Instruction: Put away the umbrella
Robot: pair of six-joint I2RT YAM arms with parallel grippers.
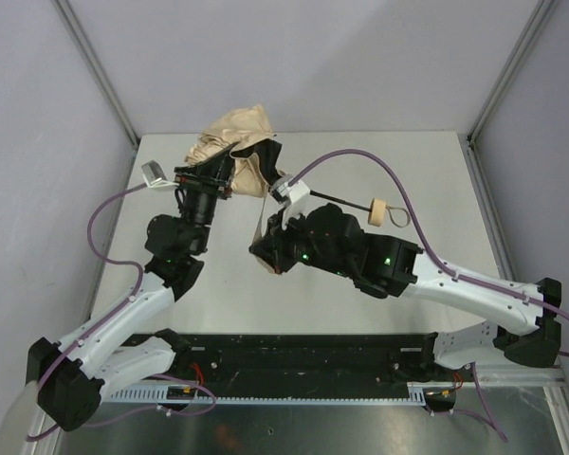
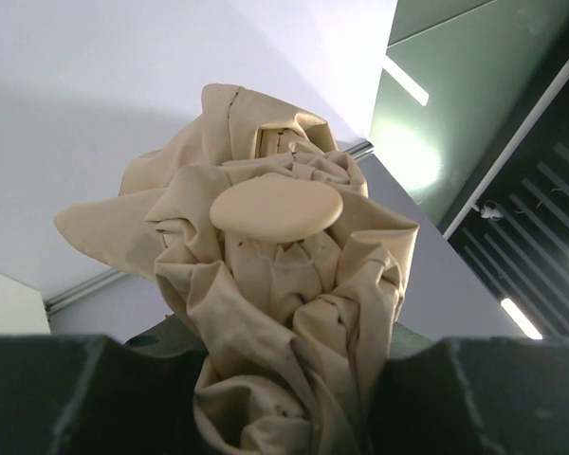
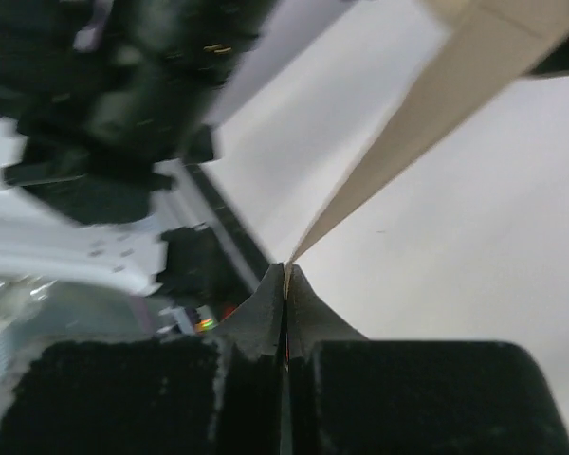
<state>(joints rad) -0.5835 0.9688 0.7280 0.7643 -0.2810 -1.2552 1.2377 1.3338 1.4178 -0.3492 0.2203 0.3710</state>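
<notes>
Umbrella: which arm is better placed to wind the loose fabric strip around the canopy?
Right, probably. The right gripper is shut on the tip of the fabric strip, while the left gripper is occupied clamping the bundled canopy.

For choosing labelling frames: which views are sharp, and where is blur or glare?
Top external: sharp, evenly lit. Left wrist: umbrella sharp, lamp glare at right, left gripper dark. Right wrist: upper left blurred; tan strip in the right gripper fairly sharp.
</notes>
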